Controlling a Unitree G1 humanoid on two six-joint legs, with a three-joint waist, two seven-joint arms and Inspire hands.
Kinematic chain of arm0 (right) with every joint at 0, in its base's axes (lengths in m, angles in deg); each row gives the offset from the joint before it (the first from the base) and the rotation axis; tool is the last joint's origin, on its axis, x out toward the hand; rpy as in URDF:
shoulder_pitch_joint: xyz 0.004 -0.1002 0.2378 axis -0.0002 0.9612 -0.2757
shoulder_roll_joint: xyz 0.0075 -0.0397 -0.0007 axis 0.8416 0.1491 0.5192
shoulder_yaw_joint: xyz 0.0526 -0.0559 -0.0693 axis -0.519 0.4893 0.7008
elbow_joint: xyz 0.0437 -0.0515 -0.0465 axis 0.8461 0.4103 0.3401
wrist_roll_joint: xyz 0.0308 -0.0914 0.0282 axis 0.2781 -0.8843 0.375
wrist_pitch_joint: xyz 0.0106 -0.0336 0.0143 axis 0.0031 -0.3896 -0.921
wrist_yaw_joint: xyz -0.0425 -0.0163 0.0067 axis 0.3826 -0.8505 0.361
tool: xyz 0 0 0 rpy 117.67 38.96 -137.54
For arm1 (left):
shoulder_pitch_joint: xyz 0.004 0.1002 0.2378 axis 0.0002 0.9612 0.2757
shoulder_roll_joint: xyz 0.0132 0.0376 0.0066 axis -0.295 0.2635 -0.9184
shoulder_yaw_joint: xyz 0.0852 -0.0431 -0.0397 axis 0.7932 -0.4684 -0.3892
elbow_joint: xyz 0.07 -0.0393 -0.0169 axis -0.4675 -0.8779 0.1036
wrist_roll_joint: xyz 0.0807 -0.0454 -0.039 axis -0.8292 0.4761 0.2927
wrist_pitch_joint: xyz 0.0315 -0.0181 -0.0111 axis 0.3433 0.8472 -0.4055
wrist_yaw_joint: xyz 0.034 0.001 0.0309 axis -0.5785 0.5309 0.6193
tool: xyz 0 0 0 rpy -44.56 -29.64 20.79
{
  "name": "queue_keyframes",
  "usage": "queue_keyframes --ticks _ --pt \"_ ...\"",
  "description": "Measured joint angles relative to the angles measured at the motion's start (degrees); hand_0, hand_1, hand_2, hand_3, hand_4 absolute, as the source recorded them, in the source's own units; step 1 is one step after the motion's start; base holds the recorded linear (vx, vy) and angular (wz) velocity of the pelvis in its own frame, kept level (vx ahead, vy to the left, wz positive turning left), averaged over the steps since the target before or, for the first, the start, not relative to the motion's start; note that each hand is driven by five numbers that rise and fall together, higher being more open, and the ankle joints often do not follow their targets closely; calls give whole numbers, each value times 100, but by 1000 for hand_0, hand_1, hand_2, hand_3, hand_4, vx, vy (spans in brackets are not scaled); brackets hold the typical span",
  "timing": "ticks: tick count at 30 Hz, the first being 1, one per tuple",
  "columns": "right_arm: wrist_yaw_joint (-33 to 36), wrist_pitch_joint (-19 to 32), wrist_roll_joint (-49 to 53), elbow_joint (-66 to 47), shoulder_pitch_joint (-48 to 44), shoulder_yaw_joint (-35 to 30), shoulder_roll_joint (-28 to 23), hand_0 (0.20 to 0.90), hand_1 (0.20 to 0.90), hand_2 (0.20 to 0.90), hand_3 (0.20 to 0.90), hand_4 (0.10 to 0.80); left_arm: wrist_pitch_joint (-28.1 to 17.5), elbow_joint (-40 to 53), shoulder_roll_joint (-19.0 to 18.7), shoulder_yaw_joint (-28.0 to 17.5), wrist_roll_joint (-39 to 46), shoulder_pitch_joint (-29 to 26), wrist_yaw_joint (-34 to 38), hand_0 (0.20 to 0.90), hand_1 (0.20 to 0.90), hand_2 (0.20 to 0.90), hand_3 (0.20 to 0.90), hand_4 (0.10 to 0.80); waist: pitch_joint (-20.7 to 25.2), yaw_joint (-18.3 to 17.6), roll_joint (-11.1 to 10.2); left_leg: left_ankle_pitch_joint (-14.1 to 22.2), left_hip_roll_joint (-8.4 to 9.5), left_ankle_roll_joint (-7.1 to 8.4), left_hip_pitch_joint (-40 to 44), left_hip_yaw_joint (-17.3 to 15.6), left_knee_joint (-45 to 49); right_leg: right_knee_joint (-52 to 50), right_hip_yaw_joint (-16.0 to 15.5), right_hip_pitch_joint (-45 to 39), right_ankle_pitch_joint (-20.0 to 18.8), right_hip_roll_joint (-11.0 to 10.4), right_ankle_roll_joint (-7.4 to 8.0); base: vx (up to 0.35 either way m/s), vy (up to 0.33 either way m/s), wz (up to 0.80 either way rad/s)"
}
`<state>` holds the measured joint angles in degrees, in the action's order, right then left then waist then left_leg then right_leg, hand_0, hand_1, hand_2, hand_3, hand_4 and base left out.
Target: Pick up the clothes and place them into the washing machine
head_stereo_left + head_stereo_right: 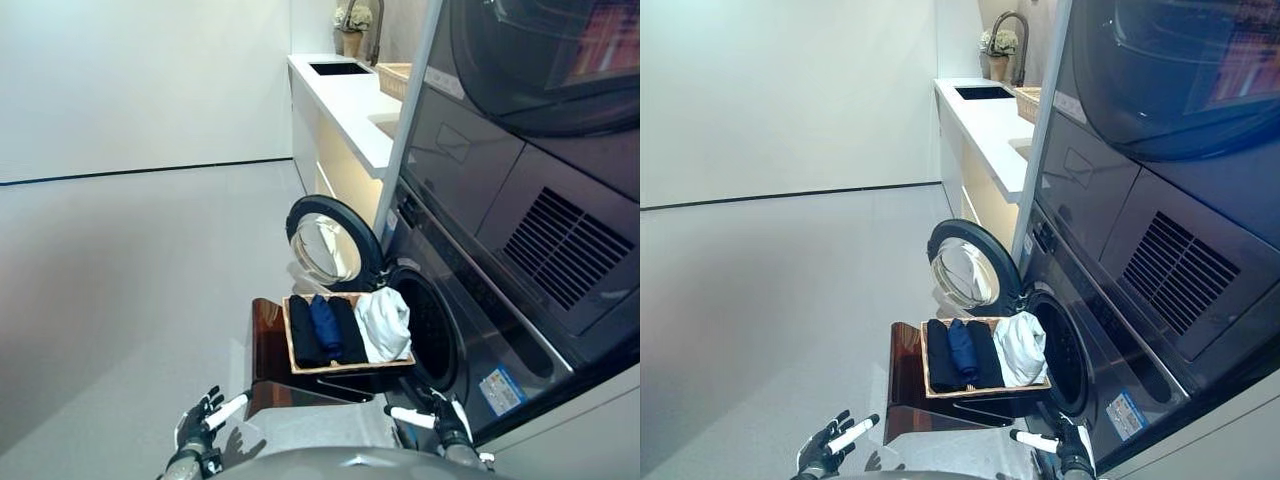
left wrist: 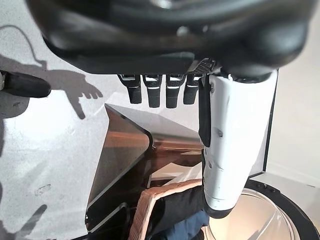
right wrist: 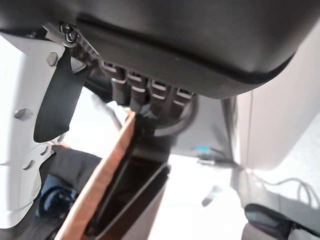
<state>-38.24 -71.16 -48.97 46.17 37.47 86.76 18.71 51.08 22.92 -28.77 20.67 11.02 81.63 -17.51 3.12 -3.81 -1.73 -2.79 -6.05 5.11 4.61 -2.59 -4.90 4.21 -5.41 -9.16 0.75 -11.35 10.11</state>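
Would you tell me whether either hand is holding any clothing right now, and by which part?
Nothing is held. The left hand and right hand hang open and empty short of the basket, where the clothes lie.

I see a pale grey floor (image 1: 130, 280) running back to a white wall, with a dark line along the wall's foot. On the floor, in front of the washing machine (image 1: 470, 330), stands a low stand (image 1: 270, 360) of dark, glossy brown wood with a sloping side. A shallow woven basket (image 1: 345, 366) rests on top of the stand, just beside the machine's open round door (image 1: 330, 245). In the basket I can make out dark clothes (image 1: 325, 328) lying in folded strips side by side, a blue one between two black ones, and a white garment (image 1: 385, 322) bunched at the end nearest the drum opening.
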Motion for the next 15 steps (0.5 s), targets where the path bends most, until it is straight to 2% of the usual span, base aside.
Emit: queue_keyframes --ticks 4,10,13,15 --pt "-73 -4 58 0 8 -3 0 900 900 900 900 800 0 -1 3 2 -1 0 -32 900 900 900 900 800 -26 0 29 3 40 -17 0 14 0 -2 -12 -9 -4 -40 27 23 66 2" --pt "-69 -5 106 0 2 -219 -17 900 900 900 900 800 1 -6 64 6 -22 -8 -106 900 900 900 900 800 -115 1 51 40 208 -118 -8 13 0 -214 -15 90 83 -216 113 17 82 2" --pt "-70 -6 180 7 2 -219 -10 900 900 900 900 800 1 2 84 35 -21 -16 -104 900 900 900 900 800 -157 3 -13 65 353 -189 -4 22 4 -428 -6 173 192 -376 190 28 98 4" --pt "-67 -6 220 7 -10 -240 -12 900 900 900 900 800 1 3 93 50 -22 -27 -110 900 900 900 900 800 -200 8 -76 89 464 -258 -13 34 29 -513 -18 178 248 -493 185 18 110 7"
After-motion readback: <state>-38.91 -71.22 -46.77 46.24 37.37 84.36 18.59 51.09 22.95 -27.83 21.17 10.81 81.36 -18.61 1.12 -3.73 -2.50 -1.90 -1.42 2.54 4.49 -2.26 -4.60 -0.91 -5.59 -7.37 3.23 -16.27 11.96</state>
